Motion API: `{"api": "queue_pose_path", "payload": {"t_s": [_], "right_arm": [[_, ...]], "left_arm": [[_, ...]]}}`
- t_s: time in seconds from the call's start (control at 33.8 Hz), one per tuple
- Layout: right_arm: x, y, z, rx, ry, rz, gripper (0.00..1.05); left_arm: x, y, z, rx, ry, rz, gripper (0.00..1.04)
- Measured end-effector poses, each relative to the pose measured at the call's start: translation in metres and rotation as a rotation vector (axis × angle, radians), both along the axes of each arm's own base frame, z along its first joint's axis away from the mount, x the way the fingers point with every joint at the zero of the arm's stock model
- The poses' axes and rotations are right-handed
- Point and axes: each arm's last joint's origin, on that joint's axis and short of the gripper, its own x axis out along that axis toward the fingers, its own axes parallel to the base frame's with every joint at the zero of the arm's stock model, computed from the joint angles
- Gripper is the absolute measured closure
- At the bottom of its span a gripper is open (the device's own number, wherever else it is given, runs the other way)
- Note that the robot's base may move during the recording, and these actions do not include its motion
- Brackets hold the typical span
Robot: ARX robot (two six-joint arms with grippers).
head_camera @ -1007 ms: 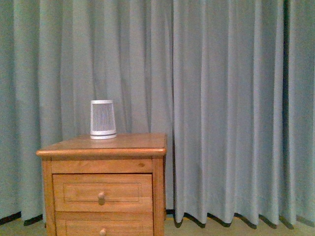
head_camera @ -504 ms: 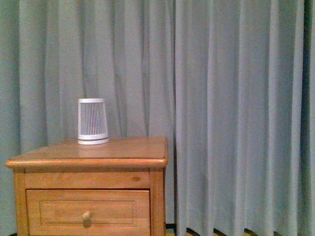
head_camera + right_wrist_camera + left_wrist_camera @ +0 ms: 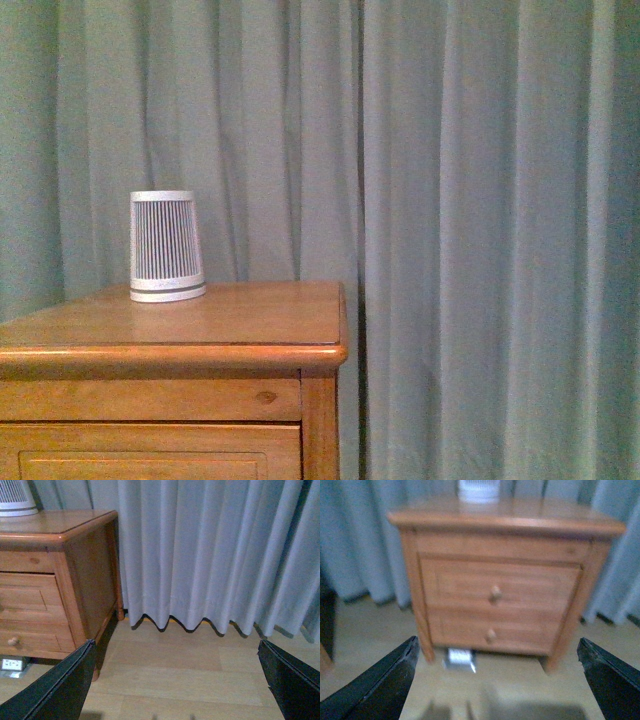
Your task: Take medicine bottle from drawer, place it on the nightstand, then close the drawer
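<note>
Front cam has closed in over the last sec: the small honey-orange wooden bedside bench [image 3: 200,325] w/ glossy rounded top now looms bigger & further left, and the knob of its upper honey-brown grooved wooden drawer [image 3: 465,585] has dropped out of that view, only the drawer's top strip showing there. I read that as the robot approaching, so the task is at its very start: the drawer sits shut, nothing taken out yet. The small white medicine bottle isn't visible anywhere; presumably inside the shut drawer, can't confirm. Blurred left wrist view faces the bench front, w/ the small round wooden knob [image 3: 495,594] roughly centred between the jaws. Here the left tool [image 3: 497,641] is spread wide, empty; the right tool [image 3: 176,642] likewise wide & empty, looking past the bench's side at floor & grey-blue pleated curtain [image 3: 210,550]. White tapered ribbed container [image 3: 166,246] stands upright on the bench top
</note>
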Motion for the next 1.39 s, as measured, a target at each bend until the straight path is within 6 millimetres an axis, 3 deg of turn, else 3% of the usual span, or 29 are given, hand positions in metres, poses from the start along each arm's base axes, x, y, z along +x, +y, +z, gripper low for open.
{"api": "queue_pose_path", "payload": {"t_s": [0.06, 0.12, 0.33, 0.53, 0.74, 0.83, 1.04, 1.39], "right_arm": [[0.0, 0.0, 0.0, 0.0, 0.0, 0.0, 0.07], [0.0, 0.0, 0.0, 0.0, 0.0, 0.0, 0.07], [0.0, 0.0, 0.0, 0.0, 0.0, 0.0, 0.07], [0.0, 0.0, 0.0, 0.0, 0.0, 0.0, 0.07], [0.0, 0.0, 0.0, 0.0, 0.0, 0.0, 0.07], [0.0, 0.0, 0.0, 0.0, 0.0, 0.0, 0.07], [0.0, 0.0, 0.0, 0.0, 0.0, 0.0, 0.07], [0.0, 0.0, 0.0, 0.0, 0.0, 0.0, 0.07]], "left_arm": [[0.002, -0.001, -0.002, -0.062, 0.229, -0.058, 0.07], [0.008, -0.001, -0.005, -0.087, 0.292, -0.063, 0.07], [0.049, 0.0, 0.008, -0.069, 0.217, -0.059, 0.07], [0.122, -0.006, 0.015, -0.073, 0.164, -0.045, 0.07], [0.204, -0.026, -0.01, -0.065, 0.205, -0.062, 0.07], [0.224, -0.031, -0.018, -0.058, 0.188, -0.072, 0.07], [0.256, -0.037, -0.037, -0.023, 0.15, -0.116, 0.07], [0.297, -0.037, -0.095, 0.047, 0.163, -0.165, 0.07]]}}
